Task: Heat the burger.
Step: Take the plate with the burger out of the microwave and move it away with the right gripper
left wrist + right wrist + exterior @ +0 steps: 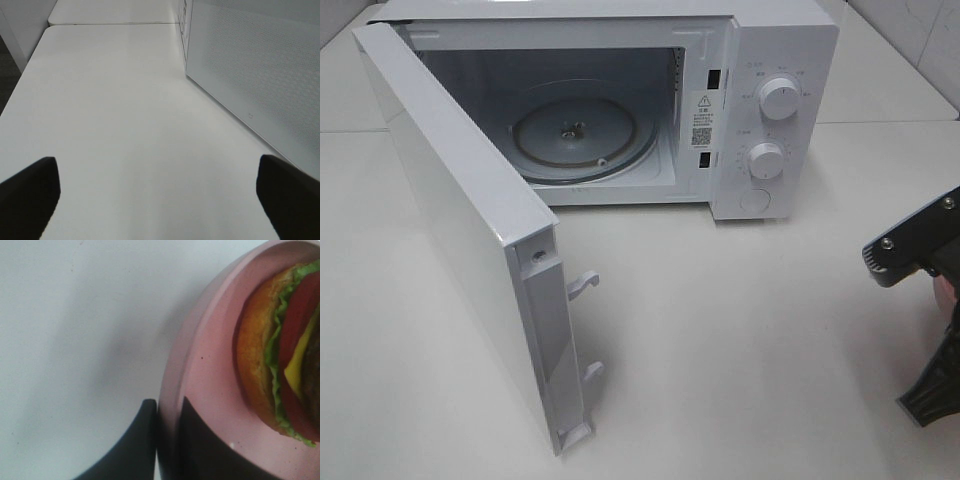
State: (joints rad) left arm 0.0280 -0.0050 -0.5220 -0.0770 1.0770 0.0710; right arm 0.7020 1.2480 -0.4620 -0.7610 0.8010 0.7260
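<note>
Microwave with its door swung wide sits at the back of the white counter, the glass turntable bare inside the cavity and two round knobs on the panel at its right. At the right edge of the high view only part of the right arm shows — dark metal and black plastic, with a sliver of pink behind it.

The right wrist view tells more: the right gripper is clamped on the rim of a pink plate, one black finger under the rim's outer side and the other lying on the plate's inner face. On that plate rests the burger — browned bun, green lettuce, red and yellow layers visible, cut off by the frame edge.

The left gripper hangs over bare counter with its fingers spread wide, holding nothing, the microwave's open door just beside it.
</note>
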